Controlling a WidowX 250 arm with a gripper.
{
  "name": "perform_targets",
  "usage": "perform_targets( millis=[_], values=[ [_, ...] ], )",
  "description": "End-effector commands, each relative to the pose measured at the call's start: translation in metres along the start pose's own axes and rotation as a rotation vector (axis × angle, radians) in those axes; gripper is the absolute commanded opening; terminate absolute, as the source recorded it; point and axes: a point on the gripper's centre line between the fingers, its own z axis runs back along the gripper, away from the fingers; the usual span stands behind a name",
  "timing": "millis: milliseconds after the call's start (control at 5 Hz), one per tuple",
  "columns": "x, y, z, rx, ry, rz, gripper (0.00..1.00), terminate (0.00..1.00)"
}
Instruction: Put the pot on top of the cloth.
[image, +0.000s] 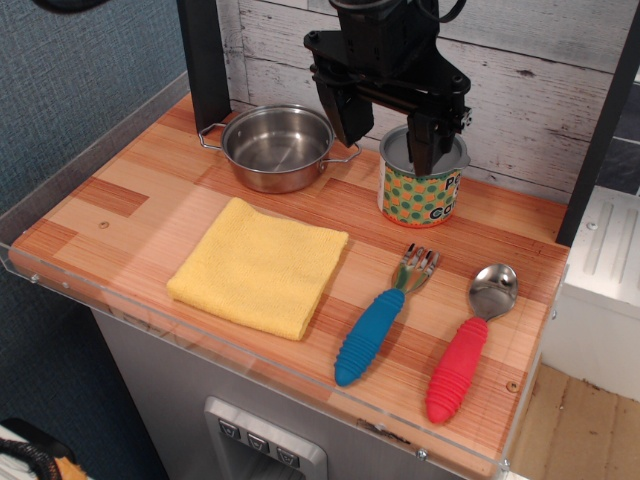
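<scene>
Stainless steel gleams at the back of the wooden table (150, 175), where the pot (277, 148) sits upright and empty, one thin wire handle pointing left and the other right. Just in front of it, and apart from it, the yellow cloth (260, 265) lies flat and folded square on the wood, nothing on top of it. The black gripper (385, 135) hangs above the back of the table, between the pot and a can (421, 185) with a green, yellow and orange patterned label; its two fingers are spread wide with nothing between them, the left finger (345, 115) near the pot's right handle and the other over the can's open top. Toward the front right lie a fork (383, 316) with a blue ribbed handle and, beside it, a spoon (470, 340) with a red ribbed handle, well apart from the cloth.
</scene>
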Motion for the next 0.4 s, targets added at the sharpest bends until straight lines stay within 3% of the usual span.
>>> perform_targets(
  millis=[0,200],
  values=[
    [0.0,0.0,0.0,0.0,0.0,0.0,1.0,0.0],
    [-0.003,0.014,0.0,0.022,0.048,-0.064,1.0,0.0]
  ],
)
